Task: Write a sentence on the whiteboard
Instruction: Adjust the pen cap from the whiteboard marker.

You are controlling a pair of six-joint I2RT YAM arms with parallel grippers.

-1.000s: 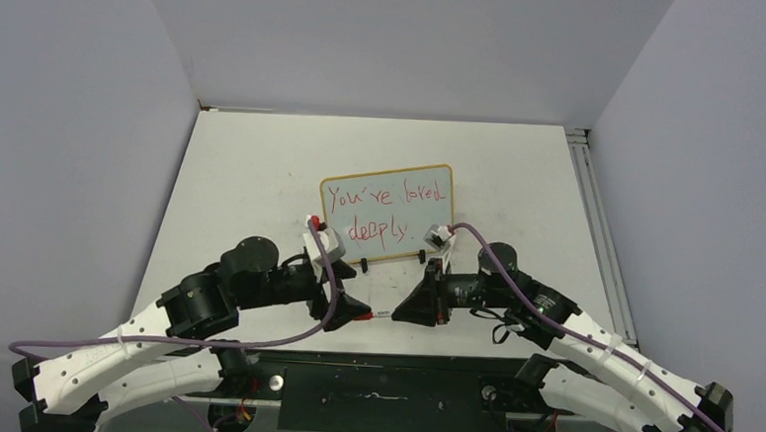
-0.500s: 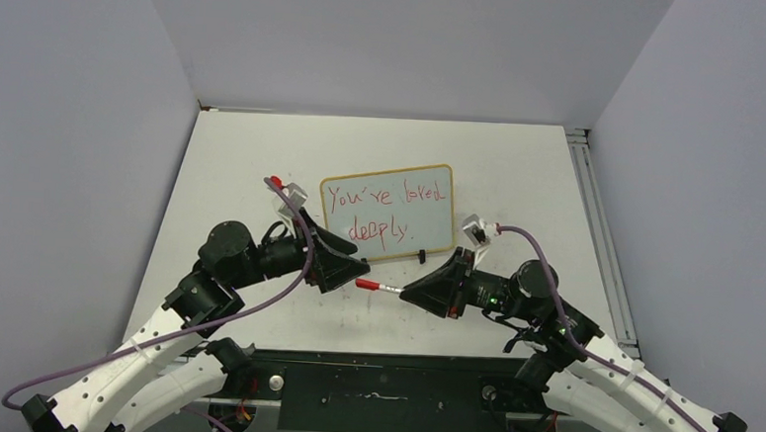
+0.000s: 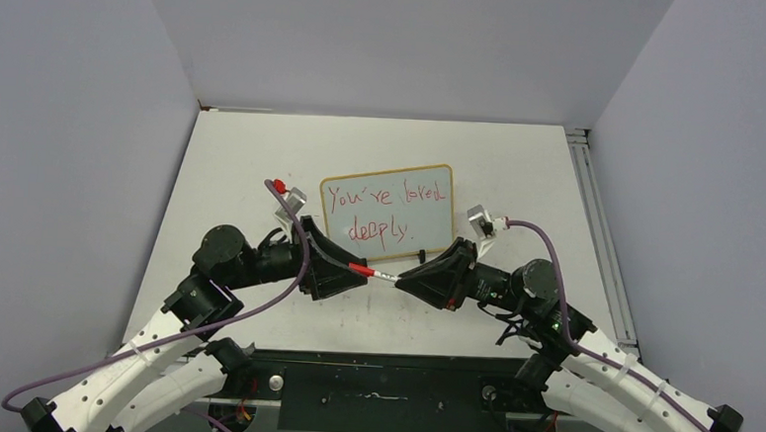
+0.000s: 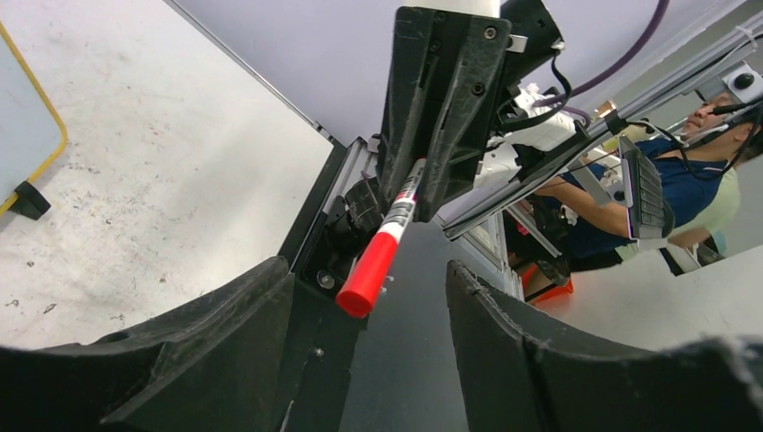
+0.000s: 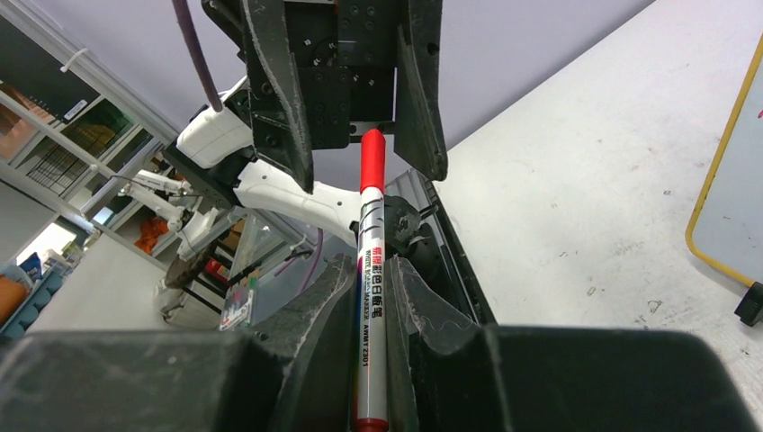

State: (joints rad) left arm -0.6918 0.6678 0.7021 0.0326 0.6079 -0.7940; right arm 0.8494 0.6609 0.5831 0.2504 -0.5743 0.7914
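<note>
The whiteboard point(image 3: 438, 184) stands at the table's middle with the red sentence point(image 3: 384, 213) "You're loved deeply" on it in two lines. In front of it my right gripper point(image 3: 402, 279) is shut on a red-capped marker point(image 3: 371, 272) and holds it level above the table, cap pointing left. In the right wrist view the marker point(image 5: 371, 270) lies between the closed fingers. My left gripper point(image 3: 361, 271) faces it, open, and the red cap point(image 4: 371, 273) sits between its jaws without touching them. The board's corner point(image 4: 40, 135) shows in the left wrist view.
A black base plate point(image 3: 380, 386) lies along the near edge between the arm bases. Purple cables point(image 3: 296, 291) loop off both wrists. Grey walls close the table on three sides, with a metal rail point(image 3: 597, 217) along the right edge.
Both grippers have risen. The marker's cap, clear of the left gripper half a second ago, now lies between its open jaws.
</note>
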